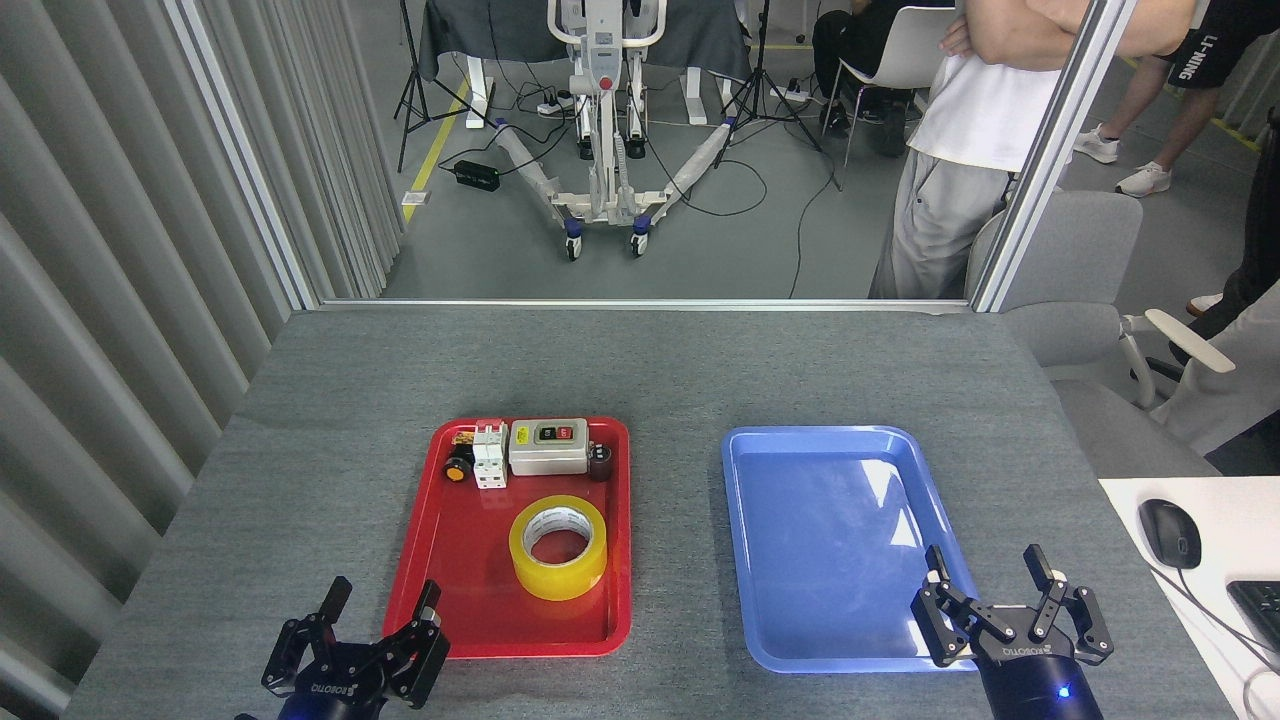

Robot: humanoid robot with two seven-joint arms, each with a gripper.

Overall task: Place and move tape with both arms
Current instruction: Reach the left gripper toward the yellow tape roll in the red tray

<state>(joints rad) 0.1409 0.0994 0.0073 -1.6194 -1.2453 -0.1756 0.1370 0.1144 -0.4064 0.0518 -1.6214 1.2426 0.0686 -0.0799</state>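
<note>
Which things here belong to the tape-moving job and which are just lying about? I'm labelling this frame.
Part of the job:
- wide roll of translucent yellow packing tape, lying flat in the red plastic tray
- left gripper, open
- right gripper, open
- empty blue plastic tray, probably the destination

Just lying about:
- grey switch box with buttons
- white circuit breaker
- black computer mouse

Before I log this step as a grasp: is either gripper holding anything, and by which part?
Nothing is held. The left gripper and right gripper are both open and empty; the tape lies flat in the red tray.
</note>
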